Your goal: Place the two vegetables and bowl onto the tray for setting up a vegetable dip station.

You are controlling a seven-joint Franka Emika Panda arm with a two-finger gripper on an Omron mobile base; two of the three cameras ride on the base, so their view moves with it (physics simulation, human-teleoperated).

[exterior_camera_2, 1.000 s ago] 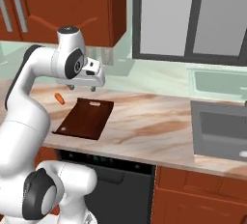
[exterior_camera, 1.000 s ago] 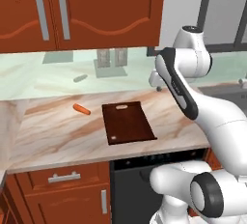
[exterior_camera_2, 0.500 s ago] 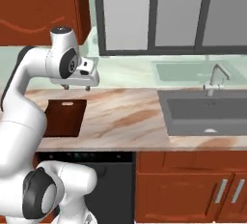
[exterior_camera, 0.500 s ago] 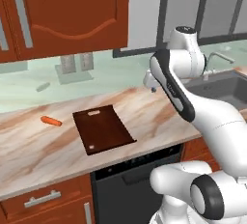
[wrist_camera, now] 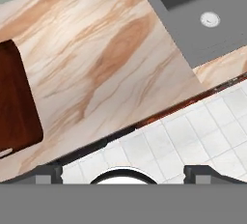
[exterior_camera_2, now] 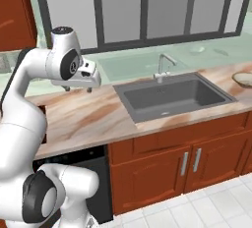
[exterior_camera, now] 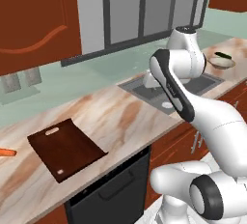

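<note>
Gripper (exterior_camera_2: pixel 78 89) hanging wide open, empty, above marbled stone counter (exterior_camera: pixel 120 117), between dark brown rectangular wooden tray (exterior_camera: pixel 65 147) and grey sink (exterior_camera_2: pixel 172 97); tray lying flat near counter's front edge, bare; small orange carrot (exterior_camera: pixel 6 153) lying just beside tray's left long side; round tan-rimmed bowl (exterior_camera: pixel 221 62) sitting on counter past sink, dark green vegetable (exterior_camera: pixel 222 55) resting behind it

carrot (exterior_camera: pixel 6 152) cut by left edge, bowl (exterior_camera_2: pixel 244 79) cut at right edge

Dark brown tray (exterior_camera: pixel 65 148) flat on counter, orange carrot (exterior_camera: pixel 6 153) beside; far bowl (exterior_camera: pixel 221 62) apparently empty, dark vegetable (exterior_camera: pixel 222 55) behind it.
</note>
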